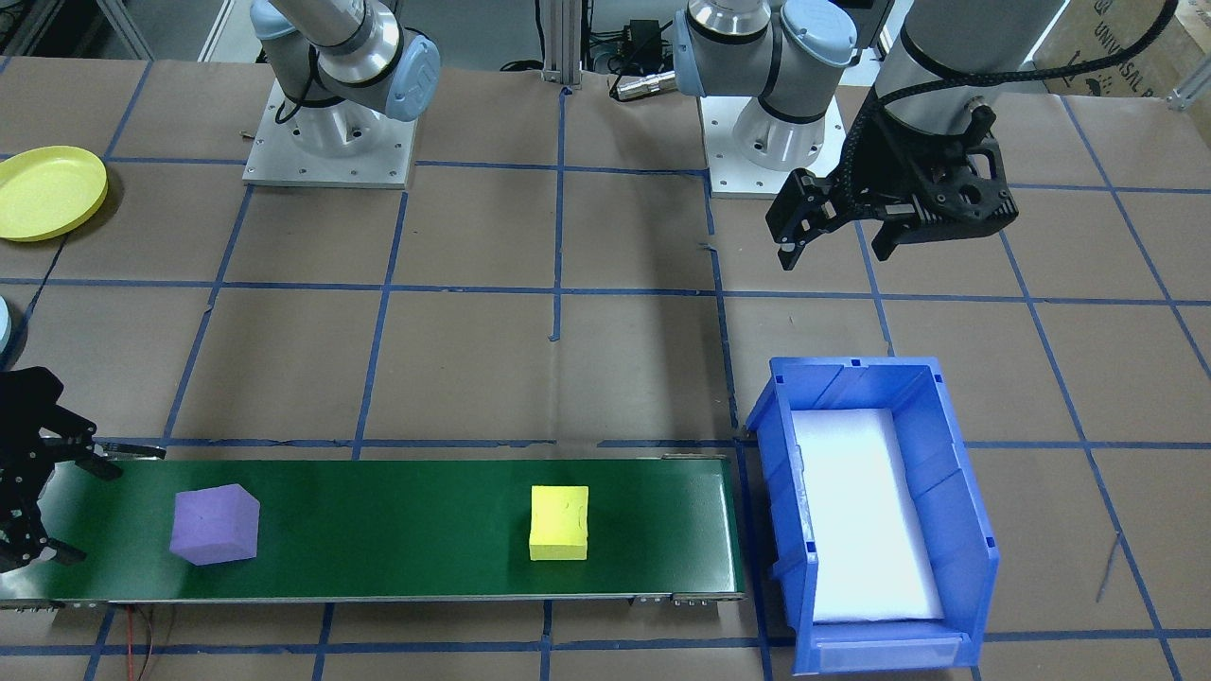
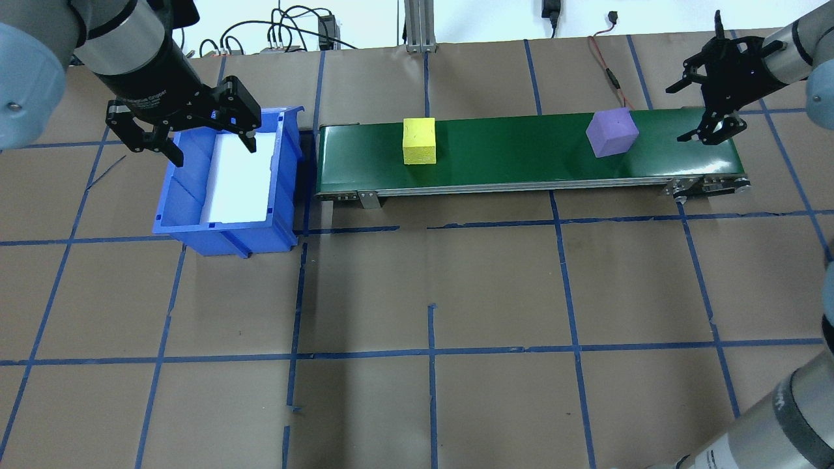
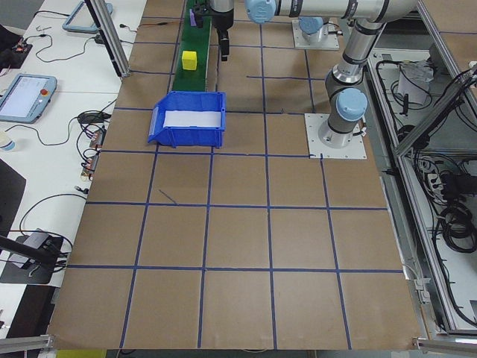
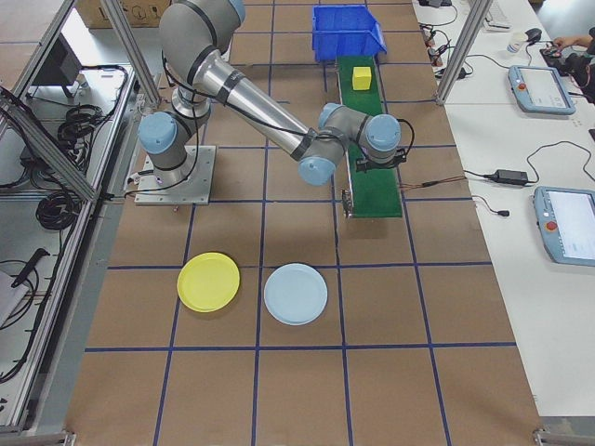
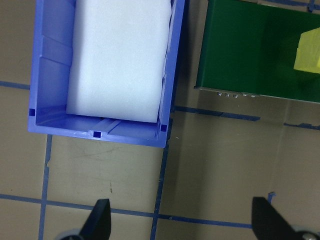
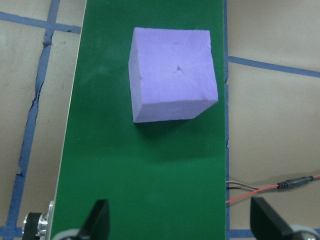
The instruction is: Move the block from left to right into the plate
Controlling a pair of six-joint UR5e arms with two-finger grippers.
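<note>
Tools both gape wide, holding nothing: right tool (image 2: 712, 98) hovers over the green belt (image 2: 521, 153) end beside the purple block (image 2: 611, 132); left tool (image 2: 186, 133) hangs by the blue bin (image 2: 225, 225). Two blocks ride the belt, one purple, one yellow (image 2: 418, 140). Yellow plate (image 4: 208, 282) and blue plate (image 4: 296, 294) lie on the counter (image 2: 430, 293), well apart from the belt.

Brown papered table (image 2: 430, 404): green conveyor (image 2: 521, 166), blue bin (image 2: 225, 231), yellow plate (image 4: 208, 282), blue plate (image 4: 296, 294).

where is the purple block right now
In the overhead view the purple block sits on the green conveyor belt toward its right end, just ahead of the open right claw; the yellow block lies farther left.
</note>
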